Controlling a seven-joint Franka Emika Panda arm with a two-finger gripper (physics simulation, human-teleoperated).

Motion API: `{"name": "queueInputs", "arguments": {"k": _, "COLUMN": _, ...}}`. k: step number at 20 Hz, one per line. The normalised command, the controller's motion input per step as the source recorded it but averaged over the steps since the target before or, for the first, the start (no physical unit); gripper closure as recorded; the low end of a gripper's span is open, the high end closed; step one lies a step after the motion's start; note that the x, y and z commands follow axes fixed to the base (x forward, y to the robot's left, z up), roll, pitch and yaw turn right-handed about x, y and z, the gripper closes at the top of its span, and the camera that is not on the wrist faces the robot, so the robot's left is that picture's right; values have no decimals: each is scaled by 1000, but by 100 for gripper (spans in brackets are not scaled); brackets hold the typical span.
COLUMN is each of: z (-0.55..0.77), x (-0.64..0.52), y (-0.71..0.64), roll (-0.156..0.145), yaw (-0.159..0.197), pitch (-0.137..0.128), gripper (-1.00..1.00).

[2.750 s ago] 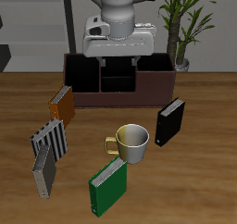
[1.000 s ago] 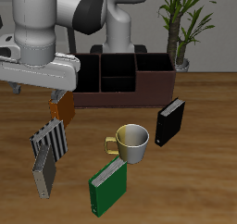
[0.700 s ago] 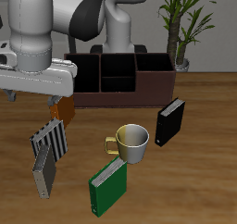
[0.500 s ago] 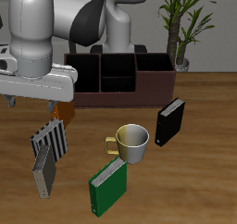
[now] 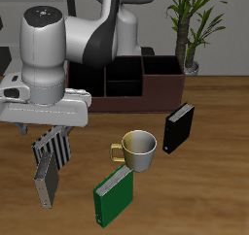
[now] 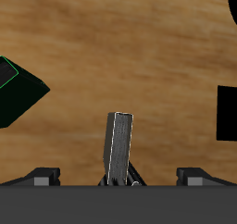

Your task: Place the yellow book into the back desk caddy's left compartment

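The yellow book [image 5: 46, 184], grey-speckled and thin, stands near the table's front edge, against a black-and-white striped book [image 5: 54, 145]. My gripper [image 5: 44, 125] hangs open and empty above these two books, with its fingers spread wide. In the wrist view the yellow book's top edge [image 6: 118, 146] stands upright midway between the fingertips of the gripper [image 6: 118, 177]. The back desk caddy [image 5: 146, 91], dark reddish-brown, stands at the table's back. Its left compartment [image 5: 85, 80] is partly hidden behind my arm.
A green book [image 5: 114, 196] stands near the front edge and shows in the wrist view [image 6: 18, 89]. A cream mug [image 5: 138, 150] and a black book [image 5: 178, 128] stand in the middle. A potted plant [image 5: 191, 25] stands behind the caddy. The orange-brown book is hidden by my gripper.
My gripper has moved from the caddy toward the table's front and down, over the striped and yellow books. It now hides the orange-brown book. No book has moved.
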Motion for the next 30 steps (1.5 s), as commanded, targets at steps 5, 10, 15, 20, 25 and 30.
{"name": "queueInputs", "arguments": {"k": 5, "z": -296, "x": 94, "y": 17, "roll": 7, "yaw": -7, "pitch": 26, "gripper": -100}}
{"name": "queueInputs", "arguments": {"k": 10, "z": -289, "x": 60, "y": -72, "roll": 0, "yaw": -17, "pitch": 10, "gripper": -100}}
{"name": "queueInputs", "arguments": {"k": 15, "z": -235, "x": 46, "y": -82, "roll": 7, "yaw": -26, "pitch": 20, "gripper": -100}}
{"name": "queueInputs", "arguments": {"k": 20, "z": -248, "x": 33, "y": 7, "roll": 14, "yaw": -13, "pitch": 16, "gripper": -100}}
{"name": "queueInputs", "arguments": {"k": 25, "z": -273, "x": 44, "y": -13, "roll": -2, "yaw": -18, "pitch": 21, "gripper": -100}}
{"name": "queueInputs", "arguments": {"k": 30, "z": -235, "x": 27, "y": -35, "roll": -18, "yaw": -35, "pitch": 16, "gripper": -100}}
